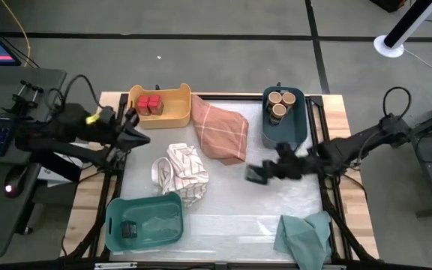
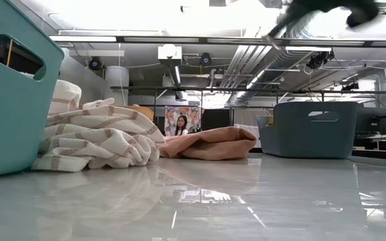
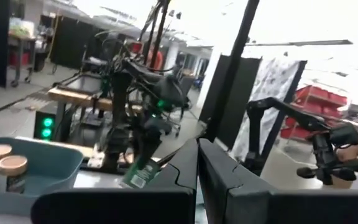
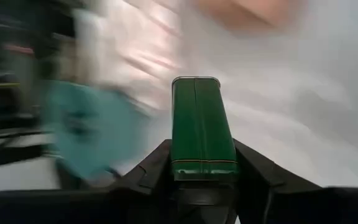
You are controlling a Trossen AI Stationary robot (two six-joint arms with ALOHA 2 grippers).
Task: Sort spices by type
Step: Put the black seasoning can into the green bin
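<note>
High view, left to right: your left gripper (image 1: 135, 137) hangs pressed together just beside the yellow bin (image 1: 172, 114); your right gripper (image 1: 265, 172) pinches a green spice tin (image 1: 255, 175) above the table, near the orange cloth (image 1: 222, 131).

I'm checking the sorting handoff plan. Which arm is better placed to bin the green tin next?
Right. The right gripper is already shut on the green tin, above mid-table. The left gripper waits shut beside the yellow bin, holding nothing.
</note>
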